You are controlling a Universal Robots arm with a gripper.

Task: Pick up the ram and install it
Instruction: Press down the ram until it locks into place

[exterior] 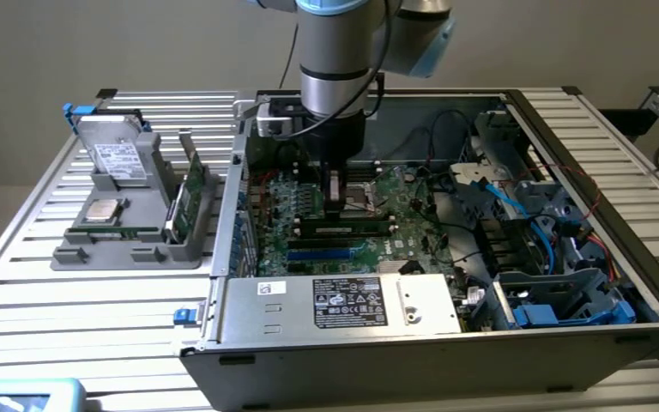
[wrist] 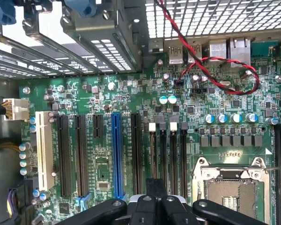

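Trouble could come from pushing crooked. My tool [exterior: 339,202] hangs low inside the computer case [exterior: 421,343], right over the big green board [exterior: 306,206]. Its fingers [wrist: 155,187] are pulled in narrow, close together, and they pinch nothing. The ram [exterior: 347,228] looks like it stands in a long slot just under my tool, touching it or nearly so. If I press on one end, I think the ram could tip and not click in, or its edge could bend. If I slide sideways, I could bump the little round parts [wrist: 214,118] near the black slots [wrist: 171,154]. Two more green sticks [exterior: 192,172] wait in the gray holder [exterior: 123,249] on the surface [exterior: 32,283], well apart from me.
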